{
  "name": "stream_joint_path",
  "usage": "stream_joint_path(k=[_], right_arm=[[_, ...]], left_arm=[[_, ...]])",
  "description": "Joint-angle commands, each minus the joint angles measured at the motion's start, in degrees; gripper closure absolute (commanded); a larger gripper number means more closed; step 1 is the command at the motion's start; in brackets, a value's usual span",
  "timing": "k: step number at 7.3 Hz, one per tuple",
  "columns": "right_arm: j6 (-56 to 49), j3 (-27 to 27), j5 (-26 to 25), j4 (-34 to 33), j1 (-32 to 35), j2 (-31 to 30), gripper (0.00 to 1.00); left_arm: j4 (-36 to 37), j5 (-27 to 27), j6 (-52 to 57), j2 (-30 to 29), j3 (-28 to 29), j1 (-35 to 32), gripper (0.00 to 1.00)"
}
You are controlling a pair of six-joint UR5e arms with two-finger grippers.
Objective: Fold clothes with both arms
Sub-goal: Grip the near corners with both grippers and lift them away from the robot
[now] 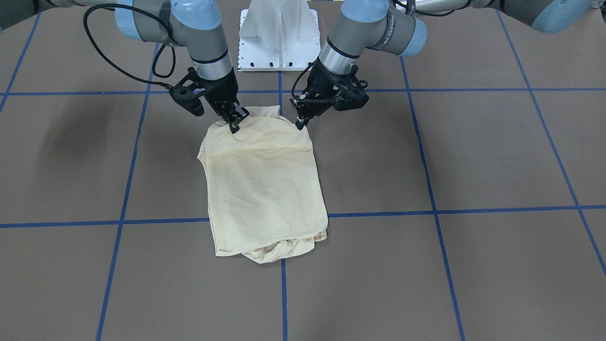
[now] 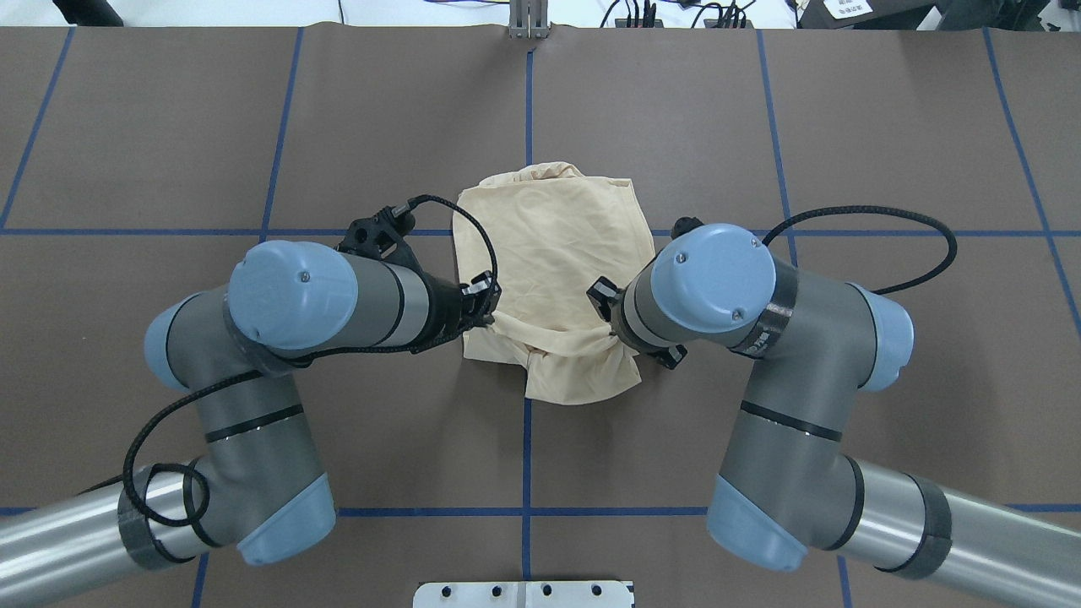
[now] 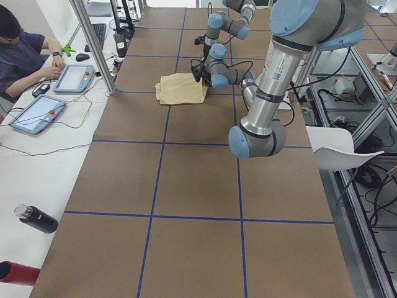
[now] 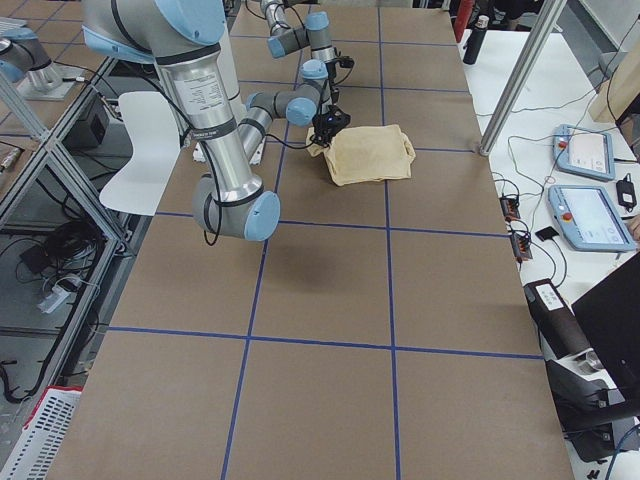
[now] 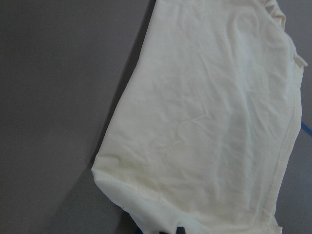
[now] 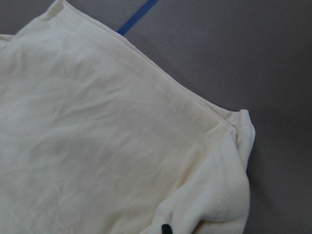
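Risk, left side first: the left end effector [image 1: 299,124] is pinched narrow on just the corner of the shirt [image 1: 265,189]. That looks like a thin bite, so the knit could slip out on a lift and leave the fold lopsided. Middle: the layers look loose and are bunched at the far end. Carrying the near edge over could drag the whole stack along the desk [image 1: 473,156] or spill what is tucked under. Right end effector [image 1: 234,126]: closed on a gathered wad, with cloth puckering toward it. Likely an uneven grab, so the crease skews if the arms don't move together.

Position: the shirt lies mid-desk across the blue tape line [image 1: 284,293] with its robot-side edge held up, a rough rectangle with no print showing. Its robot-side edge spans both end effectors, one touching each corner. The body runs away from them, and a small flap trails back toward the robot.
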Motion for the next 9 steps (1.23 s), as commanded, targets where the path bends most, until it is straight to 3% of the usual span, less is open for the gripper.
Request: stream_joint_path(k=[1,2,3,6,9], right_arm=[[-3.6,-6.2,0.4,0.1,4.7,5.6,1.0],[-4.9,-13.7,1.0,0.2,6.5,10.9,1.0],[-6.3,-18.0,1.3,0.4,7.6,13.3,1.0],[-8.6,-22.1,2.1,2.7,10.5,14.8,1.0],[-8.9,-29.4,2.1,8.6,10.6,16.9,1.0]], left_arm=[[-2.1,-0.2,2.1,-4.0,6.2,-4.8,1.0],[-3.7,-1.4,2.1,-4.1,7.5,-6.4,1.0],[-4.1,-1.5,2.1,-4.4,8.2,-7.5,1.0],[-11.8,-1.4,1.9,-6.4,17.6,-8.9,1.0],[-12.2,-1.4,1.6,-7.0,18.8,-9.3,1.0]])
